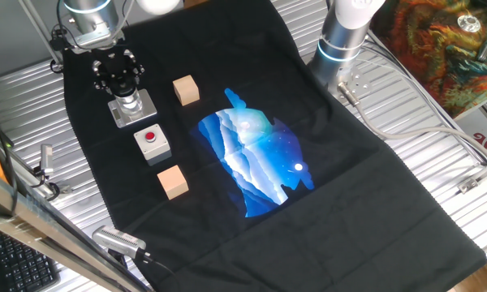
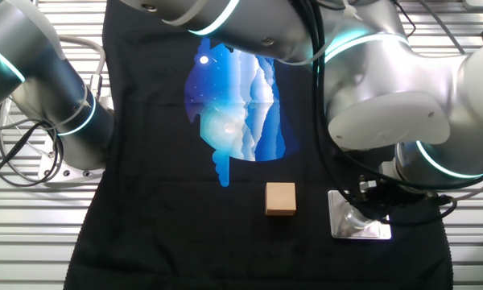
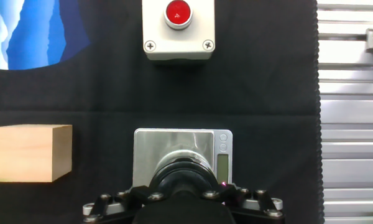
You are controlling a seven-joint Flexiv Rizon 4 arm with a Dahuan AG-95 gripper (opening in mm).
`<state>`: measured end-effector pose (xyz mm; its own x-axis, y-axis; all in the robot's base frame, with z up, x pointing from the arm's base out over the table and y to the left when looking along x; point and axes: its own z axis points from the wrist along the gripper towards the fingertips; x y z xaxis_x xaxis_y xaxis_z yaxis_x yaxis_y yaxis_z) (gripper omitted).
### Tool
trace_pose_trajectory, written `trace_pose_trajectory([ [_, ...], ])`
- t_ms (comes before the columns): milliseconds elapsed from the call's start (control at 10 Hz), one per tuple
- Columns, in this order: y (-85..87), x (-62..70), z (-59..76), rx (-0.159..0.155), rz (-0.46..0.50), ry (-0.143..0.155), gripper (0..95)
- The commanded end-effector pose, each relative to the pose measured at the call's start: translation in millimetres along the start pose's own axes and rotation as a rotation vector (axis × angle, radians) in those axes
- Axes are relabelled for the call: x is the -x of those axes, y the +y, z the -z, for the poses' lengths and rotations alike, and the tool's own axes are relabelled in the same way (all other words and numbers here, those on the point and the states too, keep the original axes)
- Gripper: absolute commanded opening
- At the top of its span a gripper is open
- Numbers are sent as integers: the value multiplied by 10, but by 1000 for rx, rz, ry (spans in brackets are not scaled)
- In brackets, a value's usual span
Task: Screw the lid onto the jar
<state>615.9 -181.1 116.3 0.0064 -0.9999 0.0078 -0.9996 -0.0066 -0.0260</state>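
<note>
Directly over the jar at the cloth's ten o'clock corner, our gripper clasps the lid squarely, and we judge level, gentle twisting best.

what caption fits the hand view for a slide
Gripper over the black lid of the jar on the digital scale, wooden cube left, red button box ahead.

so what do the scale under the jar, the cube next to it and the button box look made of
The scale's plate looks like brushed metal: grey, with a dull sheen. The cube looks like bare, pale wood with a matte face. The button box seems to be light grey plastic with screwed corners, and its button a glossy red plastic.
</note>
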Motion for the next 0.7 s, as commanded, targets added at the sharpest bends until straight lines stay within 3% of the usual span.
trace_pose_trajectory([
  [100, -1, -1, -7, 8, -13, 0, 190],
  [200, -1, -1, -6, 4, -16, 1, 190],
  [300, -1, -1, -6, -2, -24, 6, 0],
  [700, 0, -2, -6, -4, -39, 6, 0],
])
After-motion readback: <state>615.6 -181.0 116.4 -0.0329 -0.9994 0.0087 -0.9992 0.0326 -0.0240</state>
